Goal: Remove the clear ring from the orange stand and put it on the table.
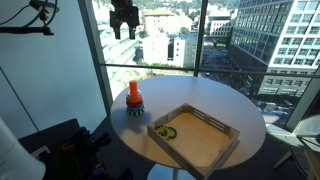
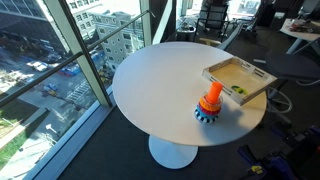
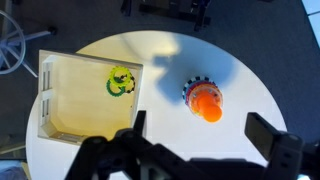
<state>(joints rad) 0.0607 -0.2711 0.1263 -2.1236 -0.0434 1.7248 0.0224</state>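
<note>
Starting at the left of the wrist view, the shallow wooden tray (image 3: pixel 70 100) sits on the white counter (image 3: pixel 250 70). A small green-and-yellow object (image 3: pixel 122 82) lies in the tray's upper right corner. Right of the tray and apart from it stands the orange stand (image 3: pixel 205 102), upright on its wider dark bottom and touching nothing else.

I can't make out the clear ring in any view; it is too faint and glassy. My guess is that it sits high around the peg, just below its orange top.

The pincer (image 3: pixel 200 125) has its jaws wide apart and holds nothing. One finger (image 3: pixel 136 122) shows to the left of the stand and the other to its right, so the peg falls almost midway between them.

In an exterior view the pincer (image 1: pixel 124 20) hangs high over the counter, nearly straight above the stand (image 1: pixel 134 97), with plenty of air in between.

That's what matters here. The peg's long axis runs vertically, in line with the pincer above it. To my eye the next move is a plain straight drop, with the jaws closing on the ring and not on the orange cone.
</note>
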